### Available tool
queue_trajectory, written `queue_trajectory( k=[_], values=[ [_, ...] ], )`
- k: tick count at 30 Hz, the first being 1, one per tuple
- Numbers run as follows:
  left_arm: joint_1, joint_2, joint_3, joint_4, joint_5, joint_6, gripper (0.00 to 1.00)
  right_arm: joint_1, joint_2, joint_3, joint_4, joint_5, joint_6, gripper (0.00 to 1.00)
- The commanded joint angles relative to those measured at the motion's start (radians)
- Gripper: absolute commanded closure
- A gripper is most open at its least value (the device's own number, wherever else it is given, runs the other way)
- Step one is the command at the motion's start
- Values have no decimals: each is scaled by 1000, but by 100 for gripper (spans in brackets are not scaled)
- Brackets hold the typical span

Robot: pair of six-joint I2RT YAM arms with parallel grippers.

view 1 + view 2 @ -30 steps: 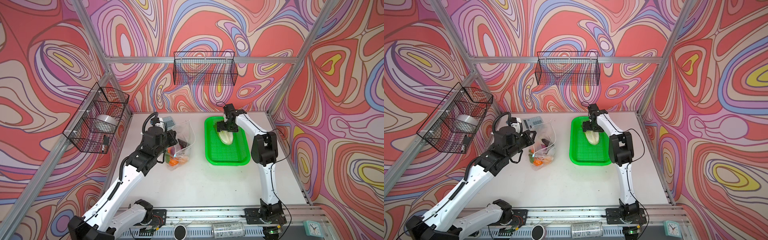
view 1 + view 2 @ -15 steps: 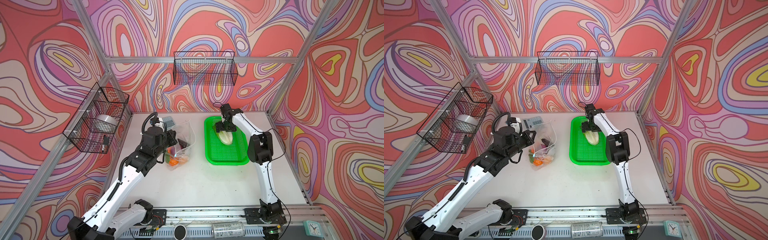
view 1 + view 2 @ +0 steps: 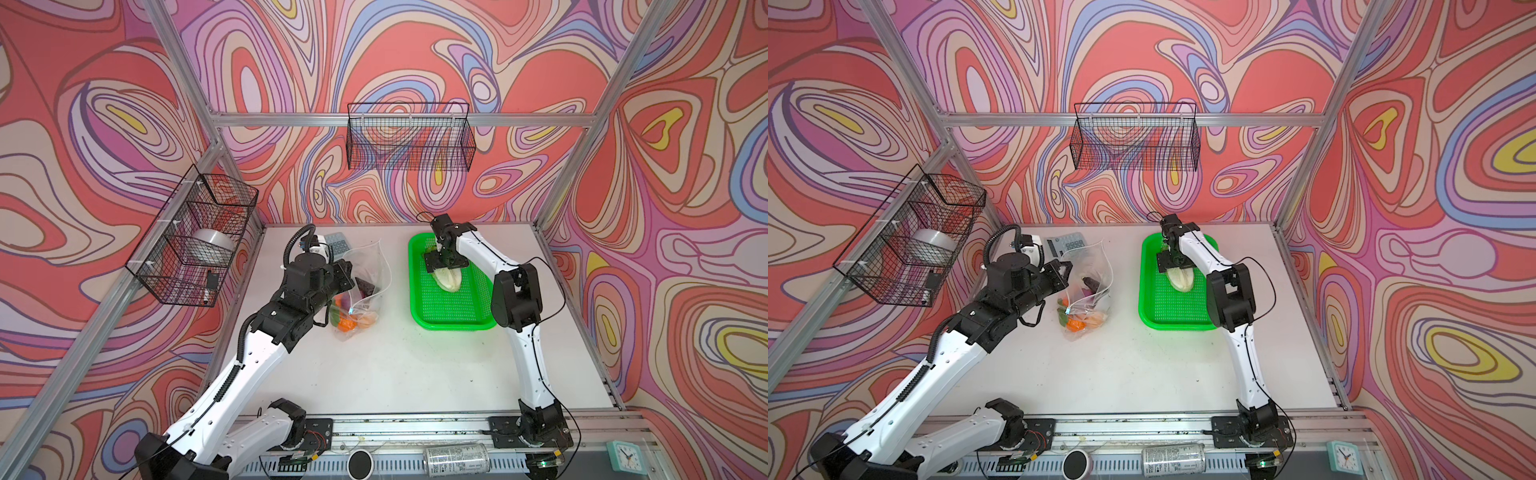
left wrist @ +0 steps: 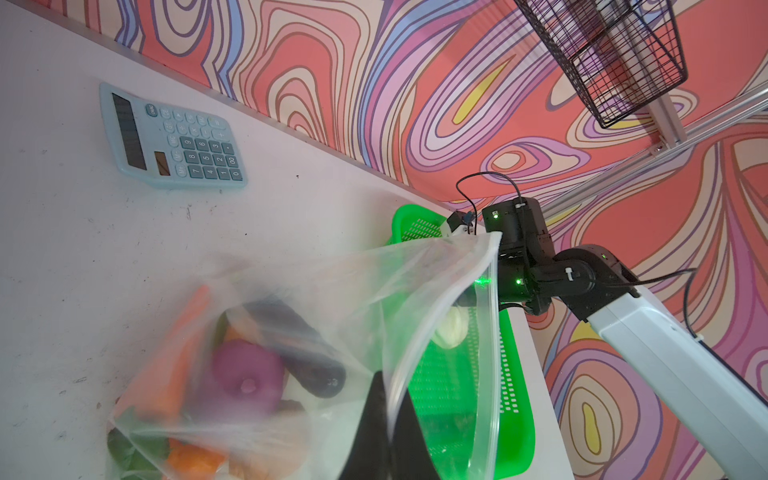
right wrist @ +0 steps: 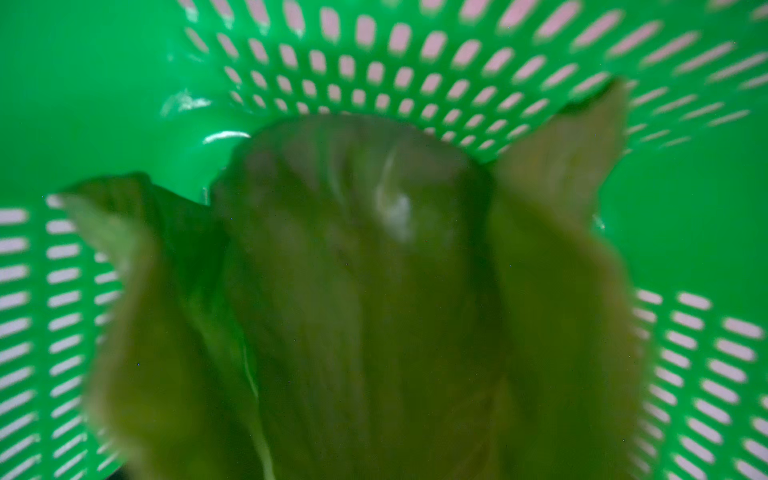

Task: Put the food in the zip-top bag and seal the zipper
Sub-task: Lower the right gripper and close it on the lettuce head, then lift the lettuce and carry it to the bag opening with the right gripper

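Top views: in both top views the left pincer (image 3: 348, 272) is clamped on the raised rim of the clear bag (image 3: 371, 272), which stands on the desk (image 3: 395, 374). It lifts one side, seemingly so that the mouth gapes toward the other arm. Orange, green and purple food sits in the bottom of the bag. The right pincer (image 3: 1169, 262) is down in the green basket (image 3: 1177, 325) with its jaws spread wide over the leafy end of the cabbage (image 3: 1180, 279). The cabbage lies flat in the basket, well apart from the bag, so I judge nothing is gripped yet. Left wrist view: the black fingers (image 4: 374, 415) pinch one wall of the bag just beside the white zip strip (image 4: 486, 332). The strip curves away unsealed, and that keeps the opening wide. Inside lie a carrot (image 4: 178, 365), a purple onion (image 4: 245, 374) and a dark long vegetable (image 4: 299, 340). A calculator (image 4: 170, 137) lies apart on the desk, of no use here. Right wrist view: blurred cabbage leaves (image 5: 353, 270) fill the picture, with the basket's holed wall (image 5: 374, 50) behind them. The fingers themselves cannot be made out here. The cabbage looks to be the last piece to go in, and sealing can only come after that.
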Motion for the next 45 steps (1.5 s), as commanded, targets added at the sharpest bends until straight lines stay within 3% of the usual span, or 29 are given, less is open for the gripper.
queue_trajectory(
  k=[1, 10, 17, 23, 30, 38, 45],
  values=[
    [2, -13, 6, 4, -8, 0, 100, 6, 27, -7, -32, 44, -16, 2],
    [2, -19, 1, -2, -7, -7, 100, 7, -103, -47, 62, -35, 23, 24],
    [2, -9, 18, -2, 4, -4, 100, 6, -306, -130, 156, -72, 74, 27],
    [2, -2, 28, -4, 4, -9, 100, 6, -492, -210, 260, -185, 125, 27],
    [2, 26, 49, 8, 14, -13, 100, 46, -700, -366, 554, -381, 261, 30],
    [1, 27, 56, 2, 14, -11, 100, 250, -821, -531, 982, -345, 301, 31],
    [2, 34, 58, -12, 1, -35, 100, 389, -836, -708, 1353, -304, 312, 32]
  ],
)
